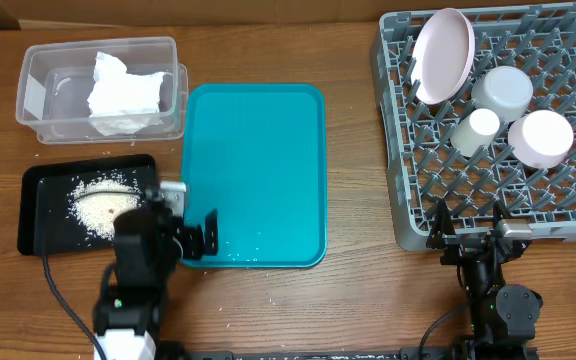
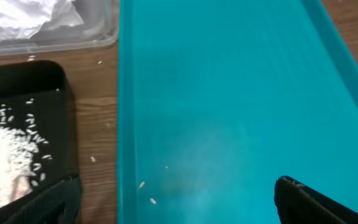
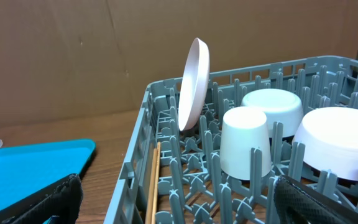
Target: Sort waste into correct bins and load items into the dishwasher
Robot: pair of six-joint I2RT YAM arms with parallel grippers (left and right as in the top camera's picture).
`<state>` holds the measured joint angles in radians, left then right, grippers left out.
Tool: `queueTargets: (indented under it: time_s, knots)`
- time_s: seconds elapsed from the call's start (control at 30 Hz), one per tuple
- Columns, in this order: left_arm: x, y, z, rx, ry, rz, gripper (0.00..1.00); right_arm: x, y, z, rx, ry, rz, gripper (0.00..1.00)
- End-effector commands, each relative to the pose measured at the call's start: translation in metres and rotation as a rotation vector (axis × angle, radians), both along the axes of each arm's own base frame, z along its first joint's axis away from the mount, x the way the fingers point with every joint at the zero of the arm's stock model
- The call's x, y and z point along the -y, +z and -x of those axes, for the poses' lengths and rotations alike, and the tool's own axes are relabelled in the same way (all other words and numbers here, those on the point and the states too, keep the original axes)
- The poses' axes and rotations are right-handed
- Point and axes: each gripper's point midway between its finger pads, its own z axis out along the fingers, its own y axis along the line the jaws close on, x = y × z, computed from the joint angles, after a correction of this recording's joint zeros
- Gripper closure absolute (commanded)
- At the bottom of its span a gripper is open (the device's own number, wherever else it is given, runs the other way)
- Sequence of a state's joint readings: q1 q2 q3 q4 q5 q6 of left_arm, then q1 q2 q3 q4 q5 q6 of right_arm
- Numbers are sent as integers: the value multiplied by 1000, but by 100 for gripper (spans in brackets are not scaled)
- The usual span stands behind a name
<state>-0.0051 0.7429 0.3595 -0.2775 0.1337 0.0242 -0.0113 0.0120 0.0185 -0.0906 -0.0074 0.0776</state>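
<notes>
A teal tray [image 1: 258, 170] lies mid-table with a few rice grains on it; it also fills the left wrist view [image 2: 229, 93]. A black tray [image 1: 48, 205] holds a rice pile [image 1: 103, 200]. A clear bin [image 1: 103, 85] holds crumpled white paper [image 1: 123, 95]. The grey dishwasher rack [image 1: 418, 150] holds a pink plate [image 1: 442, 55] on edge, a white cup [image 1: 476, 130], a grey bowl [image 1: 505, 92] and a pinkish bowl [image 1: 541, 137]. My left gripper [image 1: 196, 238] is open and empty over the teal tray's front left edge. My right gripper [image 1: 468, 228] is open and empty at the rack's front edge.
Two wooden chopsticks lie inside the rack along its left wall. Loose rice grains [image 1: 253, 262] are scattered on the wood in front of the teal tray. Cardboard walls stand behind the table.
</notes>
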Motion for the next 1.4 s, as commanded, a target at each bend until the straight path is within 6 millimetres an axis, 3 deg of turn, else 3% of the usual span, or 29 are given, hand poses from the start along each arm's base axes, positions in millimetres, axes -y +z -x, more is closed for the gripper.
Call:
queueTargets:
  time_s: [0.0,0.23,0.47,0.7,1.03,1.37]
  knots:
    - [3,-3,11,61,2,36,0,0,-2,0,5,-1,4,0]
    - [-4,-6,19,151,27,8,0,0,-1,0,5,-1,4,0]
    - [-3,4,12,380,26,22,0,0,-2,0,5,-1,4,0]
    - [-4,14,19,421,32,15,0,0,-1,0,5,-1,4,0]
    - [-8,52,23,592,51,9,0,0,-2,0,5,-1,4,0]
    - [-11,51,22,589,66,0,0,0,-1,0,5,-1,4,0]
